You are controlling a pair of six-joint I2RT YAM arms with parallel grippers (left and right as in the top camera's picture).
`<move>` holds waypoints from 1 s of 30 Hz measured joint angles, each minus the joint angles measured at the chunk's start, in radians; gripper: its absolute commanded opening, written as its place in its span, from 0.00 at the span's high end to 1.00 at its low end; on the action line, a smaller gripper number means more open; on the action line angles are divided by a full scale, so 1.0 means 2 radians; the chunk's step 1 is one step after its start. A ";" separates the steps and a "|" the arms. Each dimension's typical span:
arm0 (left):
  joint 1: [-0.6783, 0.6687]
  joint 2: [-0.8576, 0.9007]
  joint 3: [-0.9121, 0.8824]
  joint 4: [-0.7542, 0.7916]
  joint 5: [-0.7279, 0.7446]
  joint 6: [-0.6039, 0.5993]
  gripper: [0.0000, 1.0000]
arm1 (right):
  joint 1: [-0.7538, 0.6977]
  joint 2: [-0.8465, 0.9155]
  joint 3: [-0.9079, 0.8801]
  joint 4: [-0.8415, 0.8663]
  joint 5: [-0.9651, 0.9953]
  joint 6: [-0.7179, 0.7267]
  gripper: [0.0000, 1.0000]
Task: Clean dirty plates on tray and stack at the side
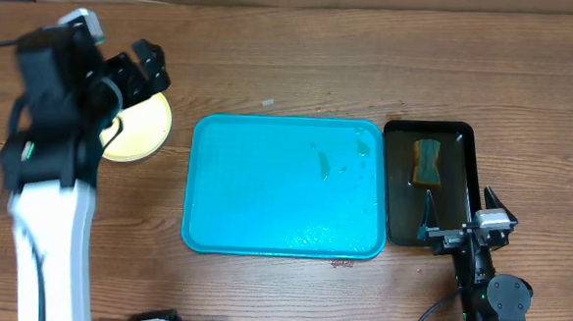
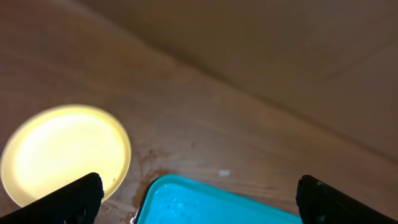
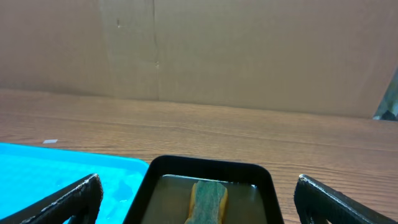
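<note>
Pale yellow plate (image 1: 143, 125) lies flat on the wooden table (image 1: 301, 63), just beside the far left corner of the turquoise tray (image 1: 285, 185) with a narrow strip of wood between them. The left arm hides the plate's left side from overhead. Its face looks clean in the left wrist view. Whether other plates lie beneath it cannot be told. The tray sits mid-table, its floor wet-looking with a few faint dark smudges toward the far right. Left gripper (image 1: 146, 67) hangs raised over the table by the plate's far edge. Its fingers (image 2: 74, 199) are spread wide at the two lower corners of the wrist view, and nothing is between them. A narrow black tray (image 1: 454, 179) lies just beside the turquoise tray's right rim and holds shallow murky liquid and a yellow-green sponge (image 1: 427, 163) toward its far end. Right gripper (image 1: 458, 214) sits by the near right corner of the black tray, fingers (image 3: 68, 202) likewise set far apart and gripping nothing, facing the sponge. A brown cardboard wall (image 3: 249, 56) stands behind the table.
</note>
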 measured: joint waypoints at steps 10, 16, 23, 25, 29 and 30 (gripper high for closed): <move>0.000 -0.177 -0.027 0.004 0.000 0.000 0.00 | 0.000 0.000 0.000 0.000 0.000 0.000 0.00; -0.006 -0.284 -0.162 -0.001 0.000 0.000 0.00 | 0.000 0.000 0.000 0.000 0.000 0.000 0.00; -0.006 -0.423 -0.352 0.008 -0.006 0.000 0.00 | 0.000 0.000 0.000 -0.001 0.000 0.000 0.00; -0.006 -0.464 -0.397 0.039 -0.009 0.000 0.00 | 0.000 0.000 0.000 0.000 0.000 0.000 0.00; -0.016 -0.535 -0.470 0.142 -0.017 0.000 0.00 | 0.000 0.000 0.000 0.000 0.000 0.000 0.00; -0.025 -0.554 -0.490 0.184 -0.022 0.000 0.00 | 0.000 0.000 0.000 0.000 0.000 0.000 0.00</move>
